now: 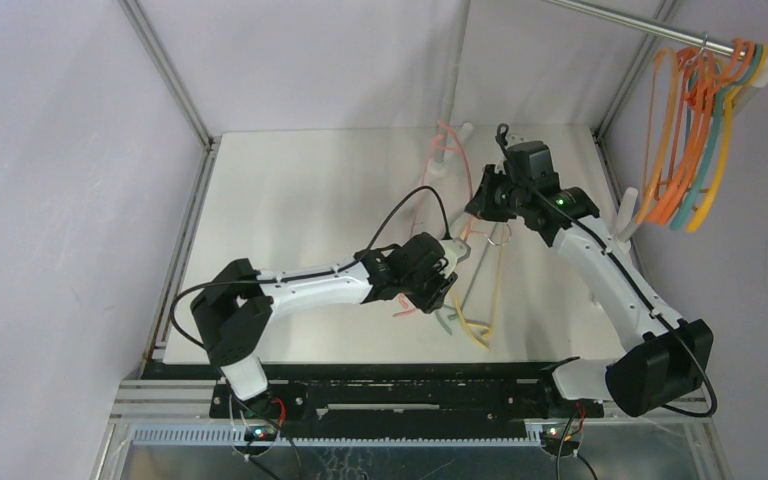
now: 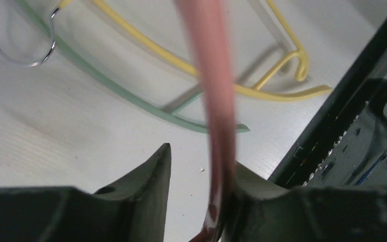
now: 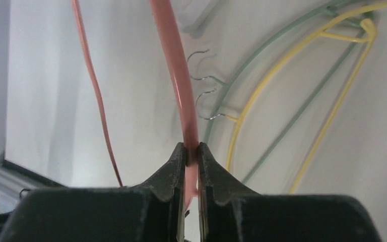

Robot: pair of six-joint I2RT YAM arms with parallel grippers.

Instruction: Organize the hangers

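My right gripper (image 1: 485, 203) is shut on the bar of a pink hanger (image 1: 457, 140) and holds it above the table; its closed jaws show in the right wrist view (image 3: 192, 148), with the pink bar (image 3: 174, 65) between them. My left gripper (image 1: 442, 277) is open (image 2: 201, 161), and the pink hanger's other end (image 2: 209, 65) rests against its right finger. A yellow hanger (image 1: 475, 335) and a pale green hanger (image 1: 465, 300) lie on the table below, and both show in the wrist views. Several orange, yellow and teal hangers (image 1: 695, 140) hang on the rail.
The steel rail (image 1: 620, 18) crosses the top right corner and ends in a white cap. A white rack pole (image 1: 450, 80) stands at the back centre. The table's dark front edge (image 2: 332, 126) lies just beyond the yellow hanger (image 2: 282, 97).
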